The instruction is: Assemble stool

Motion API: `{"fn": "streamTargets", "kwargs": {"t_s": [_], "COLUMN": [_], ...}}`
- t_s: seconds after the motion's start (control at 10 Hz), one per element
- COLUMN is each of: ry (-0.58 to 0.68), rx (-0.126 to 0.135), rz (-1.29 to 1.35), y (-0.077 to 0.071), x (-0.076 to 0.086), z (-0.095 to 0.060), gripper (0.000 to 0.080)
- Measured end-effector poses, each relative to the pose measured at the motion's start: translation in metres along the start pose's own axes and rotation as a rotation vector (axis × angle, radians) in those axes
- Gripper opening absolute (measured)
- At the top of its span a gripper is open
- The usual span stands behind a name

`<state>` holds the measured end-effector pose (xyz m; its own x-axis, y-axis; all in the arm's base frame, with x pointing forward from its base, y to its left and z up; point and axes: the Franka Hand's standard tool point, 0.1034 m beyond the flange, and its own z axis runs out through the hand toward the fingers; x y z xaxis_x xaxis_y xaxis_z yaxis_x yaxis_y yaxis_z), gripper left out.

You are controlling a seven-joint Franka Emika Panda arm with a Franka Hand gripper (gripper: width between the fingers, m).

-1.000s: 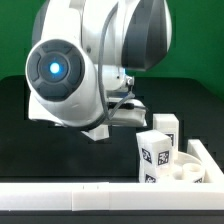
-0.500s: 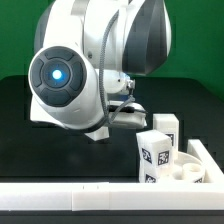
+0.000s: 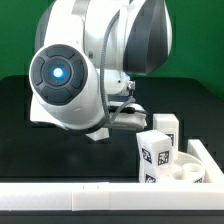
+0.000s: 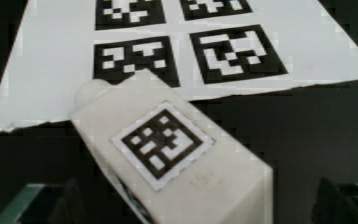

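In the wrist view a white blocky stool leg (image 4: 172, 150) with a black-and-white tag lies on the black table, partly over the marker board's edge. My gripper (image 4: 194, 208) is open and straddles it. The dark fingers (image 4: 55, 203) stand either side with a gap to the leg. In the exterior view the arm (image 3: 85, 70) fills the frame and hides the gripper. The round white seat (image 3: 188, 173) sits at the exterior view's right. Two tagged legs (image 3: 154, 152) (image 3: 166, 126) stand upright on or beside it; which I cannot tell.
The marker board (image 4: 176, 55) with several tags lies just beyond the leg. A long white edge bar (image 3: 90, 198) runs along the table's front. Another bar (image 3: 206, 155) borders the exterior view's right by the seat.
The arm has barely moved. The jaws have stayed open and the seat and standing legs have not moved.
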<state>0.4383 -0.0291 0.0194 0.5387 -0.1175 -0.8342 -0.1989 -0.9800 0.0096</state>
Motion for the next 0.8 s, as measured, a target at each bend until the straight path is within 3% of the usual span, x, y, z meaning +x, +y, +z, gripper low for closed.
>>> {"fn": "streamTargets", "kwargs": {"t_s": [0.2, 0.4, 0.7, 0.8], "ry": [-0.03, -0.048, -0.043, -0.043], "rx": [0.003, -0.012, -0.012, -0.012], "rz": [0.006, 0.006, 0.006, 0.006], "y": [-0.003, -0.004, -0.003, -0.003], "x": [-0.001, -0.012, -0.011, -0.011], "z": [0.016, 0.046, 0.045, 0.045], "gripper": [0.0649, 0.0649, 0.0639, 0.0468]}}
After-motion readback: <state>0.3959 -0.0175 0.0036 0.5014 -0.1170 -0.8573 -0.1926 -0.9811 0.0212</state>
